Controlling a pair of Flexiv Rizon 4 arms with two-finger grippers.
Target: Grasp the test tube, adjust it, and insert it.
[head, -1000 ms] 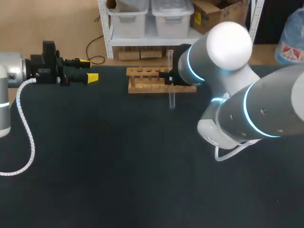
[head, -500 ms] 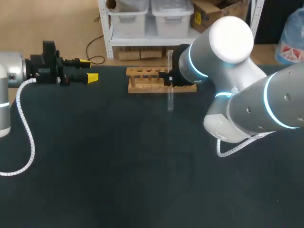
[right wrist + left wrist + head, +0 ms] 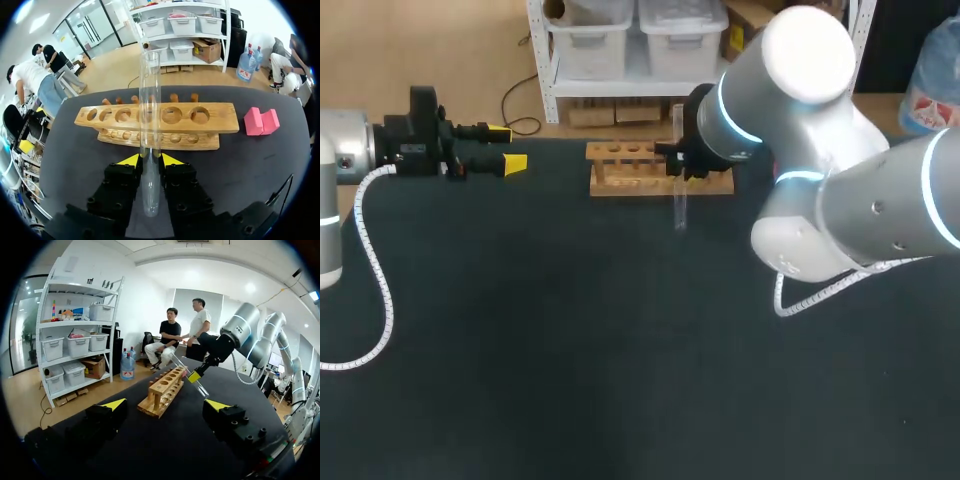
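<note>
A clear glass test tube [image 3: 680, 190] leans at a slant with my right gripper [image 3: 680, 162] shut on its middle. The tube hangs just in front of the wooden rack [image 3: 630, 170], whose several holes face up. In the right wrist view the tube [image 3: 150, 115] runs up between the yellow fingertips of my right gripper [image 3: 150, 160], with the rack [image 3: 200, 131] right ahead of it. My left gripper [image 3: 506, 147] stands open and holds nothing at the far left of the table. In its own view my left gripper [image 3: 166, 405] faces the rack [image 3: 165, 390] and the held tube [image 3: 186, 372].
A pink block [image 3: 262, 121] lies on the dark table beside the rack's end, past my right gripper. The table's far edge runs close behind the rack. A white coiled cable [image 3: 382, 290] trails from my left arm.
My right arm's elbow has swung back and to the right. The tube has only wobbled slightly in front of the rack. The left arm has not moved.
</note>
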